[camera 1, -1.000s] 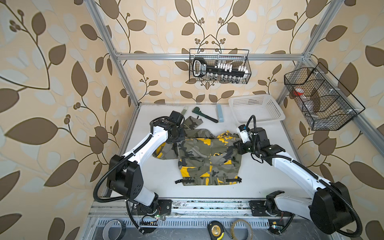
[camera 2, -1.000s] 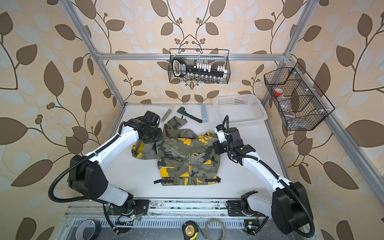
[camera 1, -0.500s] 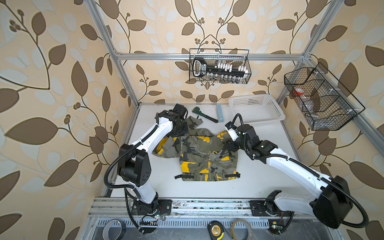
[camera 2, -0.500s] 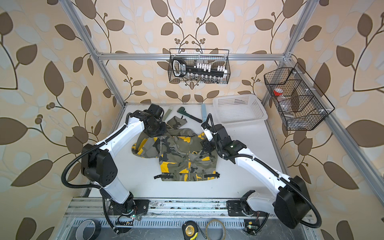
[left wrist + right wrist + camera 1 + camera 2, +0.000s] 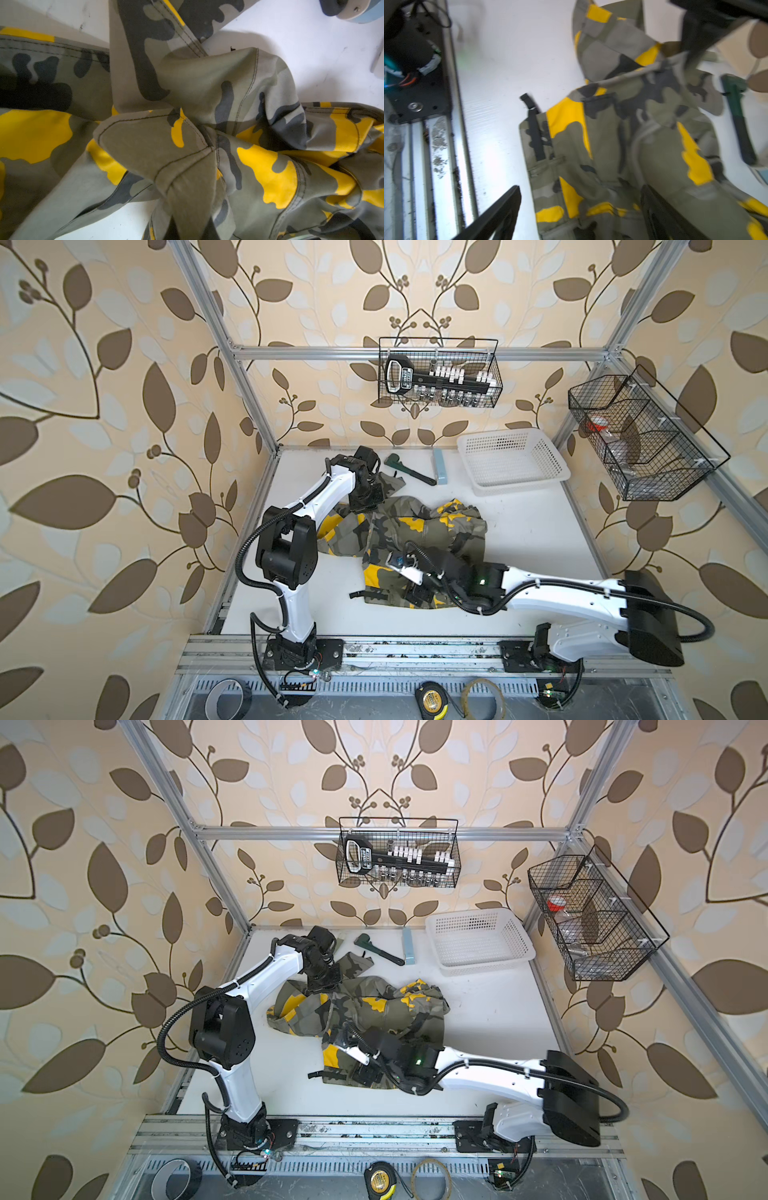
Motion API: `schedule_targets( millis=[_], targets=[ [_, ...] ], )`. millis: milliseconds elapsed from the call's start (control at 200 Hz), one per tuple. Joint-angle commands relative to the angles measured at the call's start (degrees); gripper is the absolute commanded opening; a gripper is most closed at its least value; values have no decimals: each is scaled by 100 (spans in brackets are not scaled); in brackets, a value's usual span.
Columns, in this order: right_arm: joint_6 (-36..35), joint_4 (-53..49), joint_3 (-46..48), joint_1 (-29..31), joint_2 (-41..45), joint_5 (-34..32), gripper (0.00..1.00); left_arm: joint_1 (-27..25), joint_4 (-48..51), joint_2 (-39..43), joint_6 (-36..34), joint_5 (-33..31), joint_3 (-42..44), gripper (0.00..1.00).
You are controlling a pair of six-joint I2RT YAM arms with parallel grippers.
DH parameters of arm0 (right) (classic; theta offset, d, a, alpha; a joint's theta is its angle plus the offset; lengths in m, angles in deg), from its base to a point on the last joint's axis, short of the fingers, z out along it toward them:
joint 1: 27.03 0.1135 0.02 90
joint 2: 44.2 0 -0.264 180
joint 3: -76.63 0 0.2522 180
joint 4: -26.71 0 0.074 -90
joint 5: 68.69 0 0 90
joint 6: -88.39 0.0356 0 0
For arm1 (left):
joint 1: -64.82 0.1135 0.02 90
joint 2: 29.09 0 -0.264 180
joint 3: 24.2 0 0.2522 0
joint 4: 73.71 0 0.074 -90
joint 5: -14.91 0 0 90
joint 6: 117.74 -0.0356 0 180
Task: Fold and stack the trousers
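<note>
Evidently early going: the trousers lie rumpled mid-tabletop, loosely doubled, no clean fold or stack to my eye, left jaws pinching their far edge, right jaws spread above the near end.

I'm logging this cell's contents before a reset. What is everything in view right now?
trousers: one, olive-grey camouflage with black and yellow, crumpled mid-table
basket: one, white, back right of table
wrench: one, dark green, back of table
block: one, light blue, beside wrench
wire baskets: two, black, hung behind and right
tape measure: one, yellow and black, front ledge
tape roll: one, grey, front ledge
left gripper: one, black, shut on trousers' far edge
right gripper: one, black, fingers open at trousers' near edge
</note>
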Motion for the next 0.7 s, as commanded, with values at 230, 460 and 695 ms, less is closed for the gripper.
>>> schedule_targets(
  millis=[230,460,695],
  targets=[
    [-483,719,-793,489,-1860,515,91,109,225,-160,-81,306,-257,4],
    [-343,653,-1074,277,-2403,589,85,152,314,-81,-201,281,-166,6],
    [-127,599,-1004,96,-2769,669,67,196,364,61,-309,218,-82,12]
  ],
)
